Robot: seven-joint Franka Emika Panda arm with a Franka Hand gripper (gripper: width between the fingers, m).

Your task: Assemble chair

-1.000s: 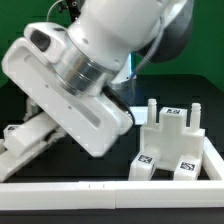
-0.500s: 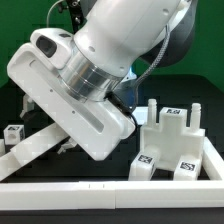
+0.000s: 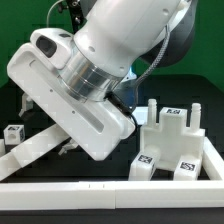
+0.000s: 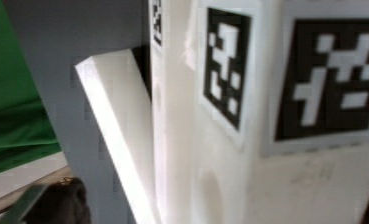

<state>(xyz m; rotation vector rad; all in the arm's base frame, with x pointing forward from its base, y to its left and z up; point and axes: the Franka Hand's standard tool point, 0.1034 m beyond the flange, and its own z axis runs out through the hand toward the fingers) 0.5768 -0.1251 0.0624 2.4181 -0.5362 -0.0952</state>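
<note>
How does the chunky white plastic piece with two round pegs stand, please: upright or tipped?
Upright: the chunky white plastic piece rests flat in the corner of the white border rail, both pegs pointing straight up.

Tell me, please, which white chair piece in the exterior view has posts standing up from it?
The blocky piece on the exterior view's right: posts rise from it, while the slanted bar and small tagged block opposite have none.

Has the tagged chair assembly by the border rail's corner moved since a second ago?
No. The chair assembly sits at the same spot against the border rail.
</note>
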